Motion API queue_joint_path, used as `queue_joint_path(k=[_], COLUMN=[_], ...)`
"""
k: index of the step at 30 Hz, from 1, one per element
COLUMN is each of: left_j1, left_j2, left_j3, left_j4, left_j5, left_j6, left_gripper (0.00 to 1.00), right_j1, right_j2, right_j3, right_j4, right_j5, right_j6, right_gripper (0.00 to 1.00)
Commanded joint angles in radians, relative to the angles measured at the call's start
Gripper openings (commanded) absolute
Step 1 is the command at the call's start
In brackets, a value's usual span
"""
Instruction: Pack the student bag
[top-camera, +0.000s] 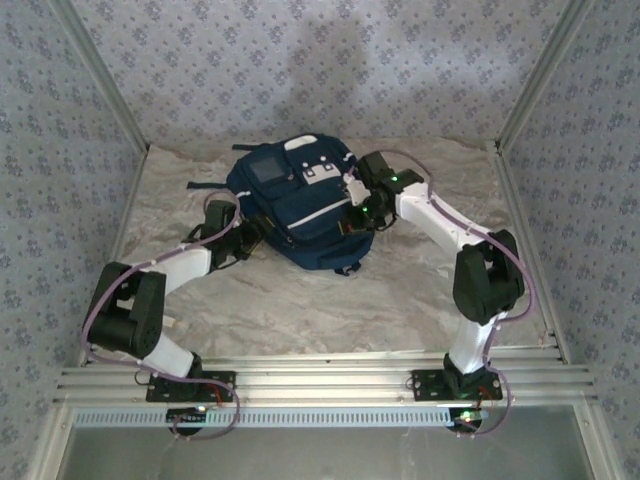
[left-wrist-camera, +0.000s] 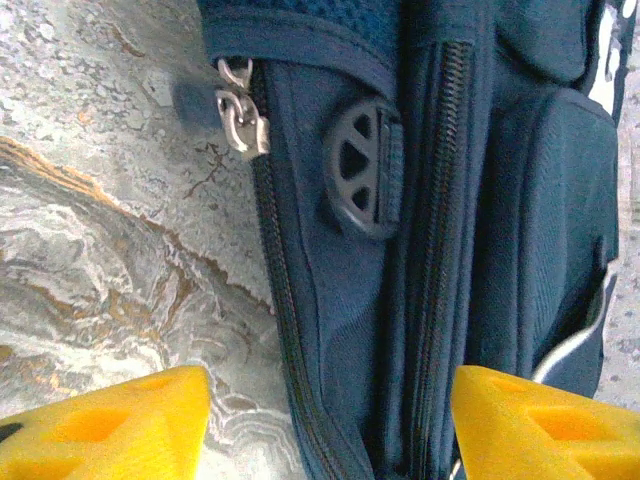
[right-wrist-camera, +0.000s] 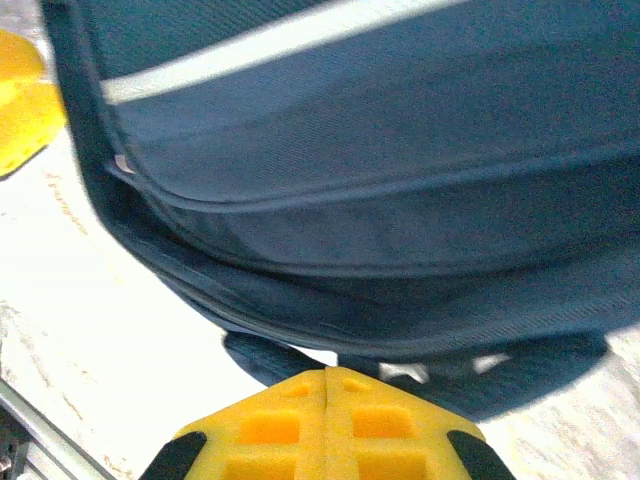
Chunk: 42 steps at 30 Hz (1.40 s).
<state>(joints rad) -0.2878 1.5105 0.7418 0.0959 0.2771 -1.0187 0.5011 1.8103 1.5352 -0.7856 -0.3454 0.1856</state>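
Observation:
The student bag (top-camera: 298, 200), a navy backpack with white stripes and a grey square patch, lies flat in the middle of the table. My left gripper (top-camera: 262, 232) is at its left side. In the left wrist view that gripper (left-wrist-camera: 330, 400) stands open, its yellow fingers (left-wrist-camera: 120, 425) wide apart over the bag's zippered side (left-wrist-camera: 340, 300). A silver zipper pull (left-wrist-camera: 242, 120) hangs ahead, beside a round rubber patch (left-wrist-camera: 362, 165). My right gripper (top-camera: 358, 205) rests on the bag's right side. It (right-wrist-camera: 328, 375) is shut, its tips against the bag's lower edge (right-wrist-camera: 380, 300), with nothing visible between them.
The marble-patterned tabletop (top-camera: 300, 300) is walled in by patterned panels on three sides. A metal rail (top-camera: 320, 385) runs along the near edge by the arm bases. A dark strap (top-camera: 205, 185) trails from the bag's left. A yellow finger (right-wrist-camera: 15, 100) of the other gripper shows at the right wrist view's edge.

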Motion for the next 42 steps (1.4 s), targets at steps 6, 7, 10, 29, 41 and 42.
queue_joint_path(k=[6, 7, 10, 29, 41, 42], left_j1=[-0.044, -0.055, -0.085, -0.096, -0.073, -0.073], left_j2=[-0.128, -0.123, -0.097, 0.014, 0.003, -0.011], left_j3=[-0.101, -0.116, -0.145, -0.028, 0.056, 0.069], left_j4=[-0.019, 0.003, 0.07, 0.149, 0.092, 0.062], left_j5=[0.019, 0.012, -0.011, -0.043, -0.052, -0.06], left_j6=[-0.14, -0.167, -0.227, -0.203, -0.168, -0.148], left_gripper=[0.74, 0.74, 0.74, 0.73, 0.66, 0.66], right_j1=[0.068, 0.077, 0.106, 0.266, 0.263, 0.263], right_j2=[0.097, 0.105, 0.121, 0.234, 0.212, 0.21], right_j3=[0.102, 0.096, 0.051, -0.256, -0.265, -0.266], right_j4=[0.05, 0.058, 0.1, 0.257, 0.241, 0.241], right_j5=[0.062, 0.073, 0.073, 0.205, 0.236, 0.236], right_j6=[-0.049, -0.051, -0.043, 0.036, 0.033, 0.035], right_gripper=[0.12, 0.14, 0.18, 0.15, 0.13, 0.13])
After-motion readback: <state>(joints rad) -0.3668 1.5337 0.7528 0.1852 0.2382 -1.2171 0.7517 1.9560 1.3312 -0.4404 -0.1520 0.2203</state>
